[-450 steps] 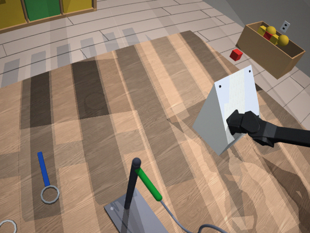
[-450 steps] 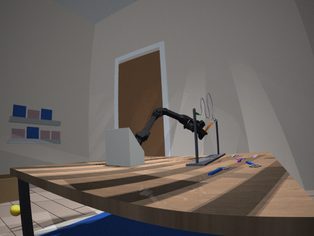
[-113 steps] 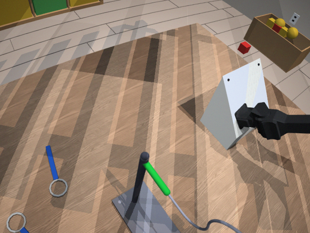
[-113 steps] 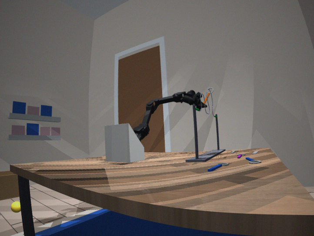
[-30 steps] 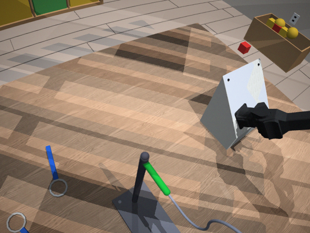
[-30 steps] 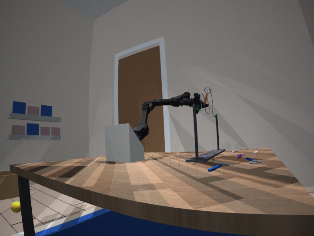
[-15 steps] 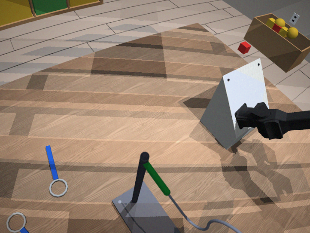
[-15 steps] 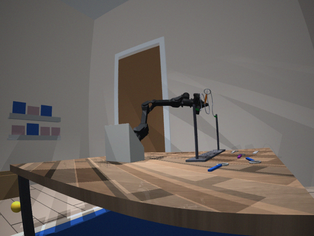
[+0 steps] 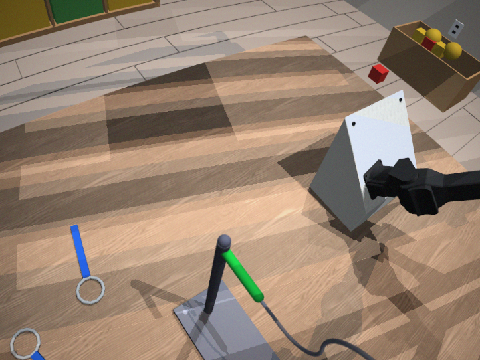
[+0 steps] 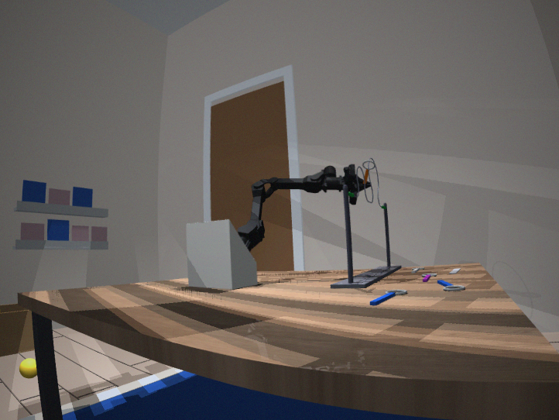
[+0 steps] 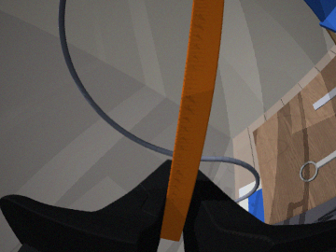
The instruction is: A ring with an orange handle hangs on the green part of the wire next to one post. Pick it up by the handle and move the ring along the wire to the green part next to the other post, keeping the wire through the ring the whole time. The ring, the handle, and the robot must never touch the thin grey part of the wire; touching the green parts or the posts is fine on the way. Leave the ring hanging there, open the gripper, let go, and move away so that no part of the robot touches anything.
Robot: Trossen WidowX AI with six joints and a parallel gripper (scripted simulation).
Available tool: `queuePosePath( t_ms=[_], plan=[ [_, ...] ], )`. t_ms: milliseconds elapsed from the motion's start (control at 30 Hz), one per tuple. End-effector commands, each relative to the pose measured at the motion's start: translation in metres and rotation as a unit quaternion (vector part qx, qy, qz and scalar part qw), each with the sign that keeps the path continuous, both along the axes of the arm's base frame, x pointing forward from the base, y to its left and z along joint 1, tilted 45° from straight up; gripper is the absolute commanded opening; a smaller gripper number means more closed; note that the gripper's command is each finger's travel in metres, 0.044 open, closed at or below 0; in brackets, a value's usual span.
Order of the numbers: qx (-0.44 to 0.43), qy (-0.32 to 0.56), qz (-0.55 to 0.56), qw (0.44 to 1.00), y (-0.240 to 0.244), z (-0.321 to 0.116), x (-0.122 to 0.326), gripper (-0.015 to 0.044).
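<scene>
My gripper (image 10: 368, 184) (image 11: 177, 167) is shut on the orange handle (image 10: 365, 175) (image 11: 196, 93), which stands up from the fingers, slightly tilted. The ring (image 10: 375, 165) is above it, near the top of the wire's tall loop; the wrist view does not show the ring. Whether the wire passes through it is too small to tell. The thin grey wire (image 9: 280, 321) (image 10: 378, 190) (image 11: 93, 105) crosses behind the handle in the wrist view. One green part (image 9: 244, 275) (image 10: 351, 194) is by the near post (image 9: 215, 279) (image 10: 348, 235), the other green part (image 10: 384, 207) by the far post (image 10: 386, 235).
The posts stand on a grey base plate (image 9: 240, 333) (image 10: 365, 280). A grey-white wedge block (image 9: 337, 174) (image 10: 207, 253) stands beneath the arm. Loose rings with blue handles (image 9: 80, 252) (image 10: 382, 298) and a magenta handle (image 10: 426, 277) lie on the table beyond the plate.
</scene>
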State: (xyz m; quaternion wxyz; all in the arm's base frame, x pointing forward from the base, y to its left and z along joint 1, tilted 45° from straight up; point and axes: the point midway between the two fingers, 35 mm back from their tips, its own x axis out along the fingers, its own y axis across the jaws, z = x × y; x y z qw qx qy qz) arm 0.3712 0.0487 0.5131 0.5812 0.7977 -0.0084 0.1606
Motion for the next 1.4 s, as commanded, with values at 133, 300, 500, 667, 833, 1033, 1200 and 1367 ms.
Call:
queuePosePath(
  t_ms=[133,300,500,667,833,1033,1200,1367],
  plan=[
    [0.048,-0.009,-0.002,0.999,-0.003,0.004,-0.001,-0.015],
    [0.071,-0.016,0.004,0.997,-0.004,0.005,-0.003,-0.015],
    [0.109,-0.038,0.037,0.993,-0.007,0.005,-0.012,-0.015],
    [0.14,-0.046,0.039,0.988,-0.009,0.007,-0.012,-0.015],
    [0.17,-0.053,0.039,0.983,-0.01,0.009,-0.013,-0.015],
    [0.206,-0.062,0.039,0.976,-0.012,0.011,-0.013,-0.015],
    [0.236,-0.069,0.039,0.969,-0.013,0.013,-0.014,-0.015],
    [0.265,-0.076,0.039,0.96,-0.015,0.014,-0.014,-0.015]
  ],
)
